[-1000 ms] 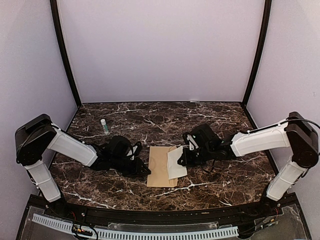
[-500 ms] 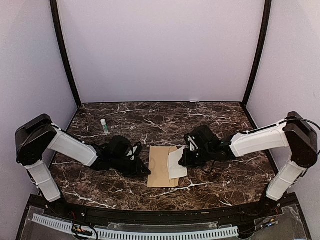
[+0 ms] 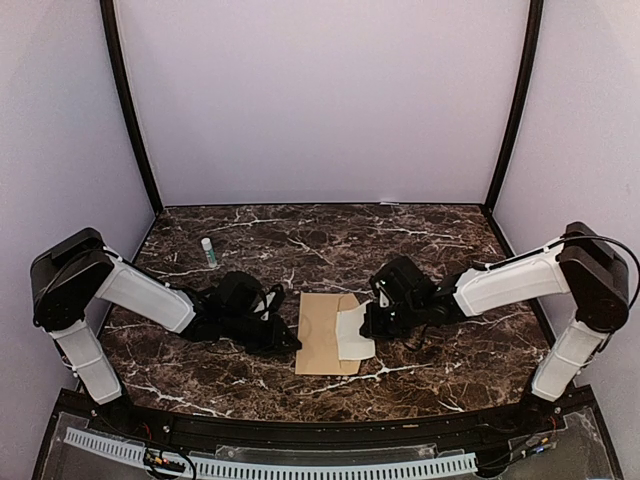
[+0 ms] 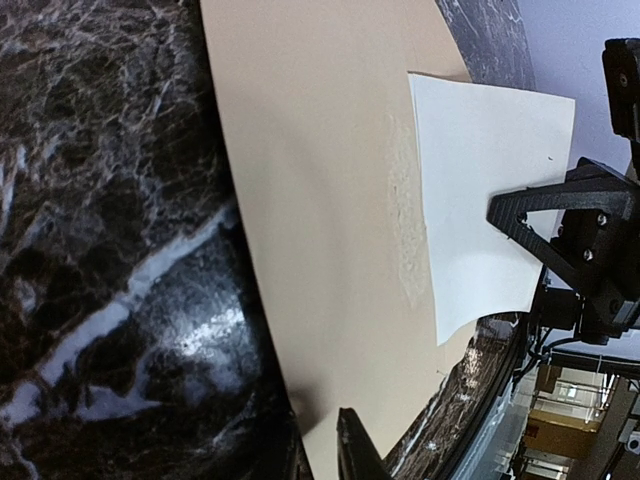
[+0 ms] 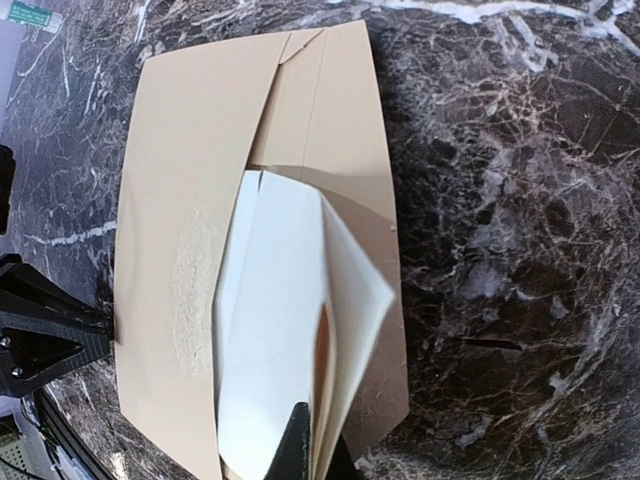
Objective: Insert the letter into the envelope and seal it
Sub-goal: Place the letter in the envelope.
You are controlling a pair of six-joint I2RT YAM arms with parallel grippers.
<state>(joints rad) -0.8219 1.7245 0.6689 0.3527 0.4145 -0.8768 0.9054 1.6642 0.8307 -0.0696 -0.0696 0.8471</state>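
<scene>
Black fingers of the right tool (image 3: 373, 325) pinch the right edge of the letter (image 3: 352, 336). Its pale sheet lies partly tucked into the open mouth of the envelope (image 3: 318, 338), with one panel bulging upward. The kraft-brown envelope lies flat between both arms. The left tool (image 3: 292, 342) touches the envelope's left edge; its fingers are nearly closed, with a small gap between them. A dark brown, white-veined marble worktop (image 3: 440, 250) carries everything. A small white tube with a green cap (image 3: 209, 252) sits well apart, far left. Pale lilac walls (image 3: 320, 100) enclose the space.
</scene>
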